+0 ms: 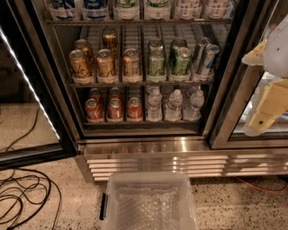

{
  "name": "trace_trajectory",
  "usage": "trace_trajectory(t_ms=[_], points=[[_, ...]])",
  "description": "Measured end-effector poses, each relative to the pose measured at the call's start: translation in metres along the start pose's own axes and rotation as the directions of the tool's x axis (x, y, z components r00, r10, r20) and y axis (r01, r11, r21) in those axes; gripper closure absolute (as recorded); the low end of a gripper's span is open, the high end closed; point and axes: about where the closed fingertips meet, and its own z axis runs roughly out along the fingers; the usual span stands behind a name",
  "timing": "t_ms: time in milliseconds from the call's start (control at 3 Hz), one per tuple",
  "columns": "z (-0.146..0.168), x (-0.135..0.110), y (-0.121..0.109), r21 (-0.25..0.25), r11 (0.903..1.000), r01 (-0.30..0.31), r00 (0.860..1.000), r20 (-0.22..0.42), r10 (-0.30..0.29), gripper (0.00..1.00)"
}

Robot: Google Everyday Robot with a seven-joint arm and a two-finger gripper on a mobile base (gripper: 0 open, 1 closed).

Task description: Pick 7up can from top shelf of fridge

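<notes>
The fridge (148,148) stands open before my rig; the top shelf (135,21) runs along the upper edge of my view; the hand (265,108) hangs far right, outside the cabinet and well apart from that shelf, and it is fully open; the 7up can (157,8) sits mid-row there, only its lower part showing. I judge it moderately heavy, thin-walled, probably cold-slick; best taken squarely around mid-body.
</notes>
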Motion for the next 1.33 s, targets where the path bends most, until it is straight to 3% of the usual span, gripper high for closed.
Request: trace_trajectory(t_ms=[333,667,1000,1333], points=[[0.005,-0.009,0.012,-0.004,0.9997,0.025,0.993,0.116,-0.024,0.00],[0.016,-0.029,0.034,0.000,0.9993,0.037,0.960,0.279,-0.035,0.00],[0.025,-0.064,0.053,-0.005,0.9997,-0.022,0.902,0.432,0.022,0.00],[0.035,-0.113,0.060,-0.056,0.9913,-0.119,0.812,0.570,0.130,0.00]])
